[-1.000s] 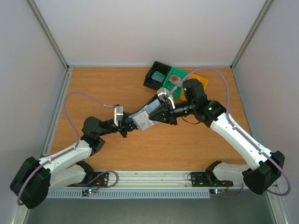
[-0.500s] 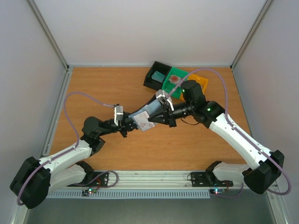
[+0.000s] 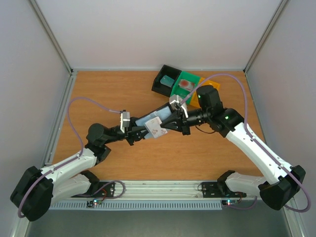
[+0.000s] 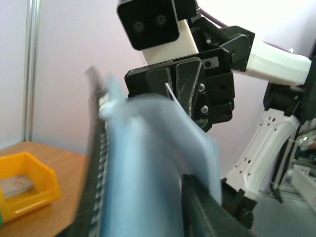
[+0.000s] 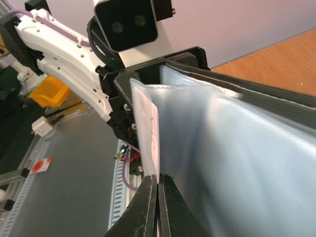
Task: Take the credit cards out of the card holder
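The card holder, black outside with pale blue-grey pockets, hangs open above the table's middle. My left gripper is opening at its left end. In the left wrist view the pocket is blurred and fills the centre, with one black finger pressed against it. My right gripper is shut on a whitish credit card with pink print. The right wrist view has that card edge-on at the closed fingertips, beside the holder's pocket. A teal card and a red card lie in trays.
At the back stand a black tray, a green tray and an orange tray, the last partly hidden by the right arm. In the left wrist view the orange tray holds something pale. Grey walls enclose the table on three sides.
My right gripper closed on the whitish card and drew it a little to the right and up, out along the holder. The right arm shifted right. The left arm stayed nearly still.
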